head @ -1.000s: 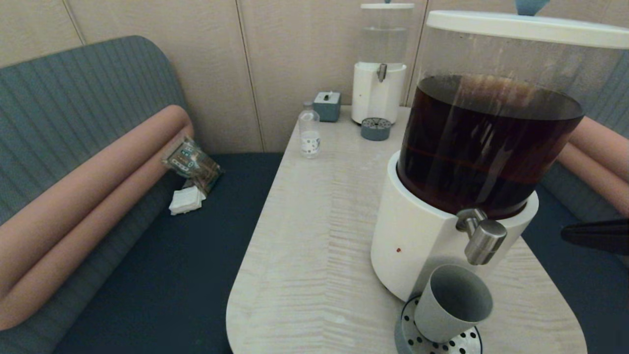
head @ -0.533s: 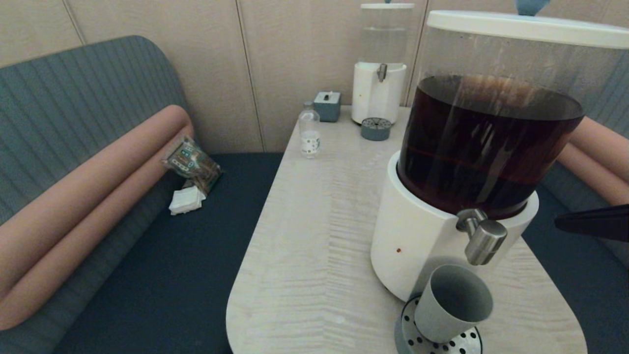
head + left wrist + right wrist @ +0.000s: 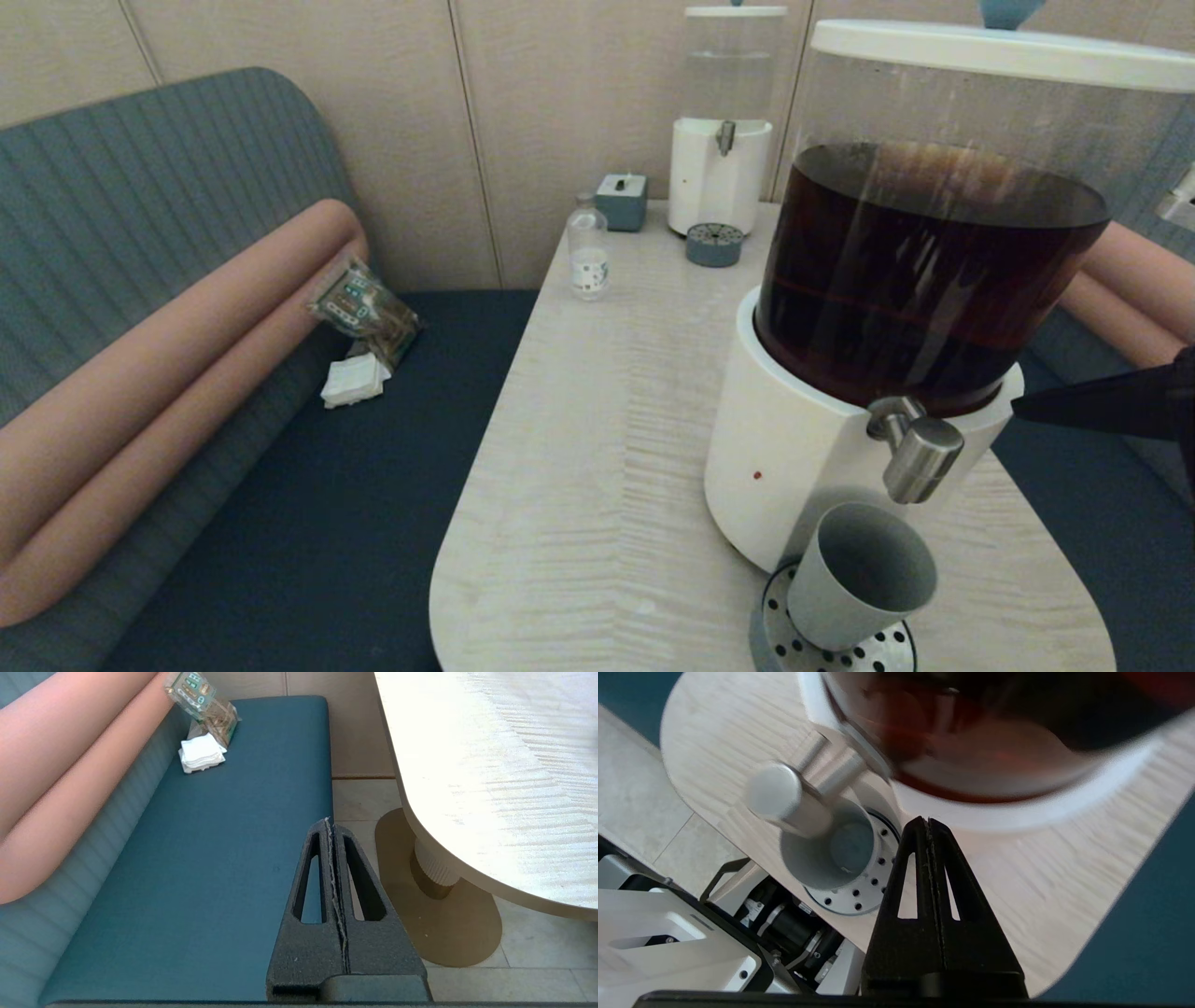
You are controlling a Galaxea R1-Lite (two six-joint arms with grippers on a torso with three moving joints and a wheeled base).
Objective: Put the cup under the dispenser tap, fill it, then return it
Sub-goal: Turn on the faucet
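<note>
Empty cup under tap; right gripper, fingers pressed together, near right. Left gripper closed, parked. Risk: overflow from late release.

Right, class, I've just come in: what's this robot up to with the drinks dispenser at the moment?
The grey cup already stands on the perforated drip tray beneath the dispenser tap, and looks empty. Nothing holds it. The right gripper, fingers shut, is beside the dispenser's white base, close to the tap but apart from it. The left gripper, also shut, hangs over the bench seat, away from the table.
</note>
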